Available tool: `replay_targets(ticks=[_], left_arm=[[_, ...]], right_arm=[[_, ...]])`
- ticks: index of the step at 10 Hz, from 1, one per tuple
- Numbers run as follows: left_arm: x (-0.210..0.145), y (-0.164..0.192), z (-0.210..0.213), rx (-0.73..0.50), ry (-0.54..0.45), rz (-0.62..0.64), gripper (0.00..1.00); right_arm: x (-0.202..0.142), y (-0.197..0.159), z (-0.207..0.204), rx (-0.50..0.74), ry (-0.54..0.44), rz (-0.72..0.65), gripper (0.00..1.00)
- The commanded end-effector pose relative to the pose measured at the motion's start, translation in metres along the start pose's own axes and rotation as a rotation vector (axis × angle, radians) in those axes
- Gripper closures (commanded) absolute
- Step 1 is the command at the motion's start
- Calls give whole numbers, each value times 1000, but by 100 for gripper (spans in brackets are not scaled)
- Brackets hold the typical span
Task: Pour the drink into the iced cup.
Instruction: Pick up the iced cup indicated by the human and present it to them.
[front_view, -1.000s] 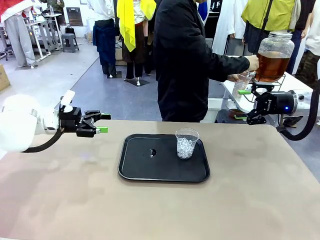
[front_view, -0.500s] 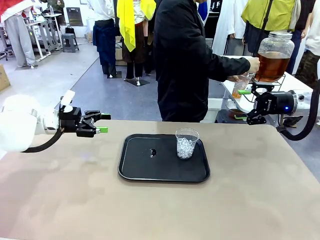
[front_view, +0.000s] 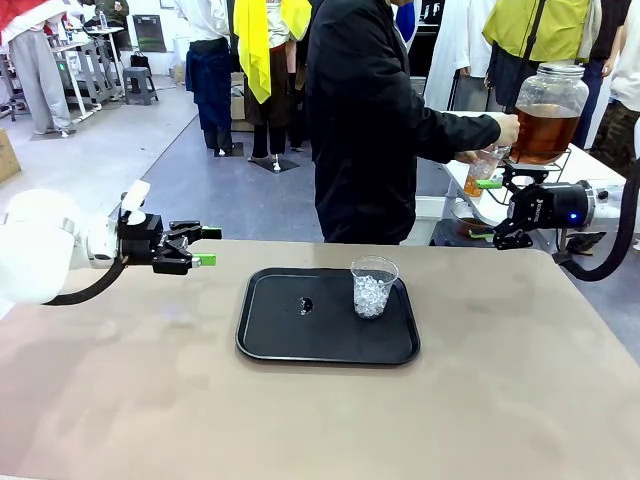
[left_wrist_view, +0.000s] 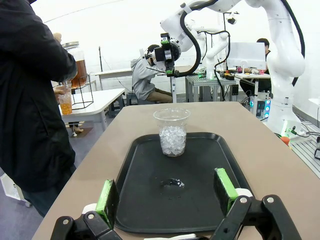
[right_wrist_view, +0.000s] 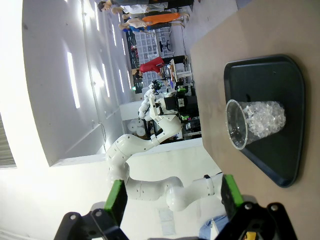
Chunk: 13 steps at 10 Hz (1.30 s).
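The iced cup (front_view: 373, 287), clear plastic and half full of ice cubes, stands upright on the right part of a black tray (front_view: 280, 340). A person in a black jacket holds a small clear cup (front_view: 478, 172) under the tap of a glass jar (front_view: 548, 112); both hold the amber drink. My left gripper (front_view: 208, 246) hovers open left of the tray, nothing between its fingers. My right gripper (front_view: 484, 210) hangs open past the table's far right corner, below the person's cup. In the left wrist view the iced cup (left_wrist_view: 172, 132) stands ahead of the open left gripper (left_wrist_view: 166, 192). The right wrist view shows the iced cup (right_wrist_view: 255, 122) far beyond the open right gripper (right_wrist_view: 173, 197).
A small wet spot or ice chip (front_view: 306, 304) lies mid-tray. The jar rests on a wire stand on a white side table (front_view: 600, 165) behind the right arm. The brown table (front_view: 150, 400) has bare room around the tray.
Amber drink has appeared and risen in the small cup the person holds at the jar's tap. Neither arm has moved.
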<state>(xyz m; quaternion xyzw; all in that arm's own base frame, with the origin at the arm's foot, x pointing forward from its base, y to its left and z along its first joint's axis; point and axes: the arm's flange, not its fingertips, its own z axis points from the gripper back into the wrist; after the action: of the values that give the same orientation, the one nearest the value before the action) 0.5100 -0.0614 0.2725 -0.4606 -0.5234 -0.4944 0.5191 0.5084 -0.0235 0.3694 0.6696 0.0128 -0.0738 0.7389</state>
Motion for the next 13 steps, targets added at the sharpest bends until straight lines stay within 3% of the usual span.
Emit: replay_targets(ticks=[1,13], left_arm=[[2,1,0,0,-2,7,0],[2,1,0,0,-2,7,0]], right_arm=[[0,1,-1,-3,-6,3,0],[0,1,-1,-3,-6,3,0]])
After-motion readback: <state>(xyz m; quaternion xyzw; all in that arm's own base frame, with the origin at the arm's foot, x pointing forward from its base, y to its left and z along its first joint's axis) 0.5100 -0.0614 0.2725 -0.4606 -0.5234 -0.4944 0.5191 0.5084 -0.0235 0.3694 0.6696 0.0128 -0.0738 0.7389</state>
